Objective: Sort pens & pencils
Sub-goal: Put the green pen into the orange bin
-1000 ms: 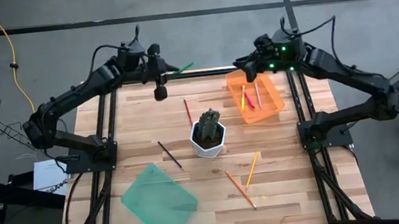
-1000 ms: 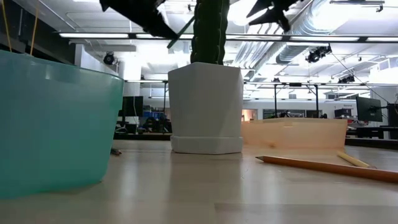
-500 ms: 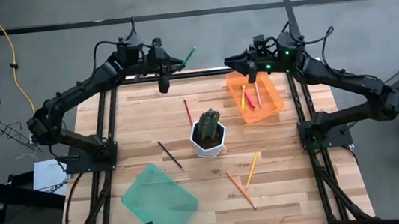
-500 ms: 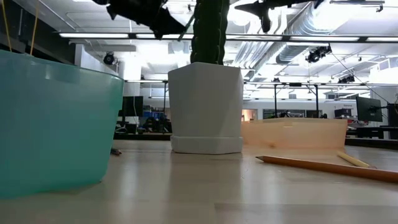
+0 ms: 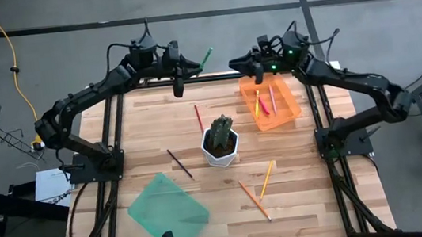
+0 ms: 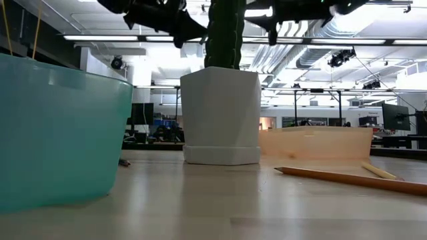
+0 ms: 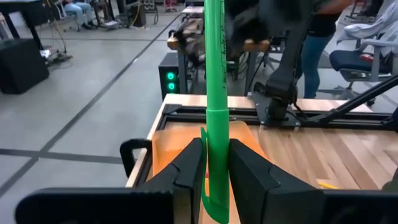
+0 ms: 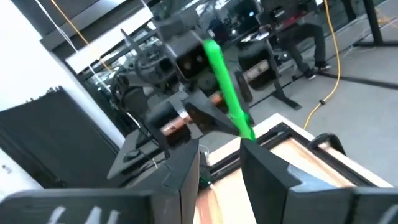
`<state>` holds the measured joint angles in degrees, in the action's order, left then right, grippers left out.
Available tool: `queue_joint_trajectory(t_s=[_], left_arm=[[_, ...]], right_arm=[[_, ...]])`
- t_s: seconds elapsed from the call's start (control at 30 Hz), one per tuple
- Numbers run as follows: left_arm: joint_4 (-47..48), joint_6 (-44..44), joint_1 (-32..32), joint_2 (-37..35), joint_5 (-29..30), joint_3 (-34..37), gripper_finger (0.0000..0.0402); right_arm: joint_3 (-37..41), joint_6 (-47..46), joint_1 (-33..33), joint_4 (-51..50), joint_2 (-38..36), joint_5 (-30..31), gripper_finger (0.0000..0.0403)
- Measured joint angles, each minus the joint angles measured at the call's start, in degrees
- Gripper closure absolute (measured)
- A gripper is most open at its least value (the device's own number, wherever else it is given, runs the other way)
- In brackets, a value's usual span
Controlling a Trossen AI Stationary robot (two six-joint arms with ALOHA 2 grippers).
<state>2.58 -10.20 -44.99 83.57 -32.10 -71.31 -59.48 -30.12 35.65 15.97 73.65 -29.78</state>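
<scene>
- The left gripper [image 5: 192, 65] is up in the air over the far edge of the table [image 5: 150, 141]. Its two fingers [image 7: 189, 171] are pinched tight on the green pen [image 7: 215, 93].
- The green pen sticks out past the fingers and points toward the right arm.
- The right gripper [image 5: 246, 60] is also up high, near the far edge, just beside the far end of the orange tray [image 5: 290, 114]. Its fingers [image 8: 180, 174] have a gap between them and hold nothing.
- The two grippers face each other with the green pen between them. The pen tip is near the right gripper but I cannot tell if it touches.
- In the orange tray lie a pink pen [image 5: 273, 99] and a yellow pen [image 5: 257, 104].
- A red pencil [image 5: 198, 117] lies on the table near the cactus pot [image 5: 221, 148].
- A dark pencil [image 5: 179, 163] lies left of the pot.
- An orange pencil [image 5: 254, 200] and a yellow pencil [image 5: 266, 179] lie close together on the near side of the pot.
- A teal tray [image 5: 168, 213] sits at the near left of the table with nothing in it.
</scene>
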Motion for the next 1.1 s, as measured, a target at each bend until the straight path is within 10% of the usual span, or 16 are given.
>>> queue_joint_trajectory(t_s=[1.1], left_arm=[[-6.36,7.81,2.40,2.69,-1.60,0.00,0.0346]], right_arm=[[-0.46,-1.34,1.12,13.85,7.76,-0.02,0.0199]])
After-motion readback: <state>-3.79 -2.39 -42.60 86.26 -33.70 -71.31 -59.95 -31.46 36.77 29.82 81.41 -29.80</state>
